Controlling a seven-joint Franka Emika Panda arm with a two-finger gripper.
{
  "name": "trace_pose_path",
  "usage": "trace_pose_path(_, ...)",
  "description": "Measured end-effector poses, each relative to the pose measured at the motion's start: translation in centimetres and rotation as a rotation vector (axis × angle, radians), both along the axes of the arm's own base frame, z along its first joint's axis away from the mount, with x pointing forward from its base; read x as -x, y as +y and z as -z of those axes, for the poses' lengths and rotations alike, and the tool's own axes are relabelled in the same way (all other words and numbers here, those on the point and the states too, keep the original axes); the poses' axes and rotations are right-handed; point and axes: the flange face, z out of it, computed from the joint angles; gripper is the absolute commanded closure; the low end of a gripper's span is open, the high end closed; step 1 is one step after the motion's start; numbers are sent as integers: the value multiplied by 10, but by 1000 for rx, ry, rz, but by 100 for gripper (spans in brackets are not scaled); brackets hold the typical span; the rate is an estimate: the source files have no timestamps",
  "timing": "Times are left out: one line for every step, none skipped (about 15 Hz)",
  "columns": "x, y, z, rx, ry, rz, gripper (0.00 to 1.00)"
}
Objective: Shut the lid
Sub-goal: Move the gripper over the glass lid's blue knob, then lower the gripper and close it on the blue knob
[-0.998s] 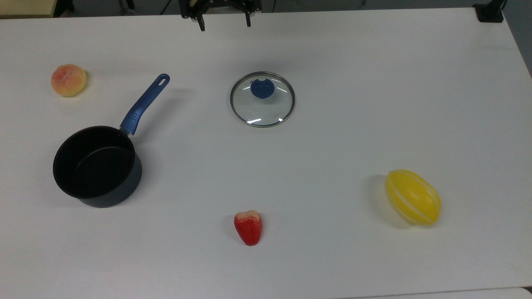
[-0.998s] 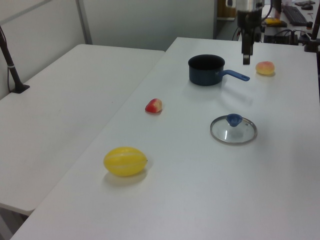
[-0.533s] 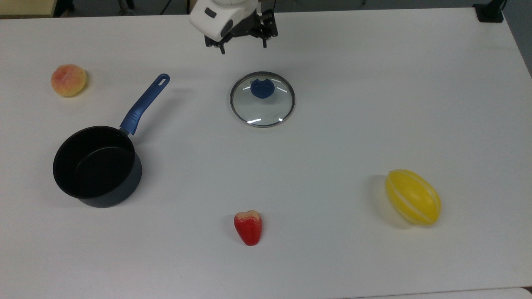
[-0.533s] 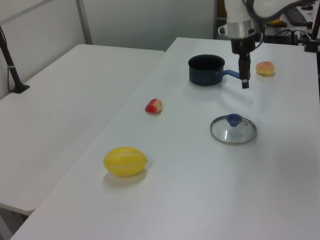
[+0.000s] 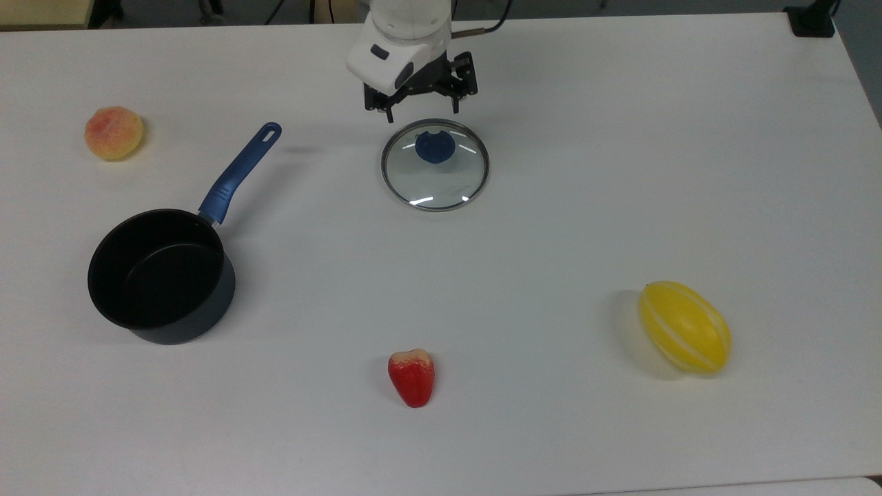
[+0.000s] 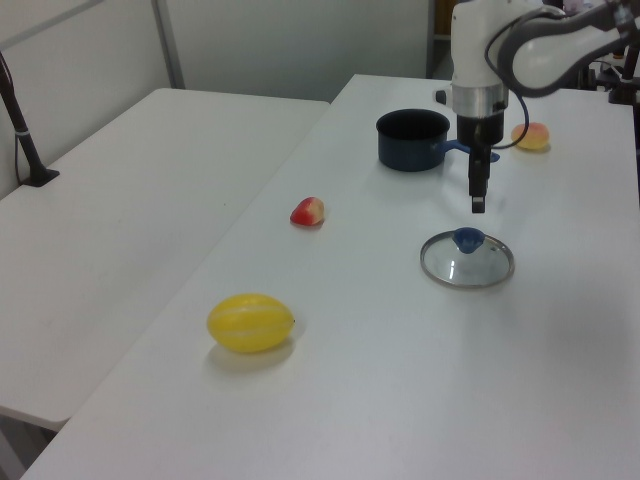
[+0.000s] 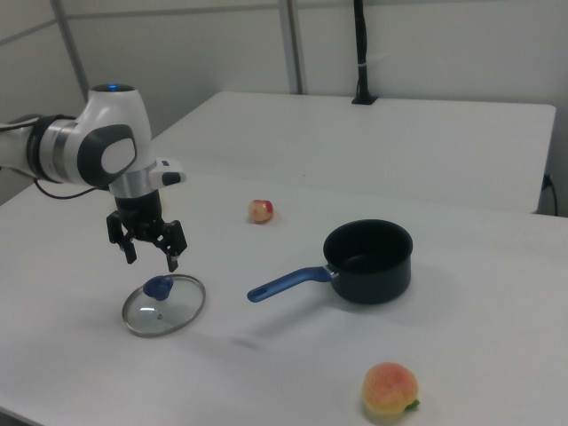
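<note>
On the white table point(image 5: 551, 427), nearest the bottom edge of the top view, lies a red fruit point(image 5: 411, 377), with a yellow striped melon point(image 5: 684, 326) off to the top view's right, its long axis running diagonally. Further up, at the top view's left, stands the black saucepan point(image 5: 160, 275), open, its blue handle point(image 5: 240, 171) pointing up and to the right toward the far edge.

Beyond these, near the table's middle, the lid point(image 5: 435, 164) lies flat, knob side up, well apart from the saucepan. It is round, so it has no long axis; its blue knob point(image 5: 435, 146) points upward. No lettering on the glass can be read.

Just past the lid the tool point(image 5: 422, 111) hangs above the table, fingers spread wide and pointing down, holding nothing. A peach point(image 5: 114, 133) sits at the far left of the top view.
</note>
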Motion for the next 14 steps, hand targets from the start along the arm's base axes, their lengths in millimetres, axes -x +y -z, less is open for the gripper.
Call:
trace_pose_path(2,6,6,17,-19,10,0)
trace_pose_path(4,13,13,29,-35,18,0)
trace_pose_path(7,19,20,38,-46,27,0)
trace_pose_path(8,23,26,46,-52,34,0)
trace_pose_path(9,26,32,56,-59,40,0)
trace_pose_path(8,28,37,66,-71,45,0)
trace_pose_path(7,31,43,77,-85,55,0)
trace_pose_path(7,33,49,89,-98,62,0)
trace_pose_path(7,34,54,100,-105,64,0)
trace_pose_path(7,36,58,106,-109,64,0)
trace_pose_path(8,36,61,110,-110,64,0)
trace_pose_path(8,36,63,115,-109,60,2)
trace_pose_path(8,35,64,122,-110,55,6)
trace_pose_path(7,35,64,128,-112,50,13)
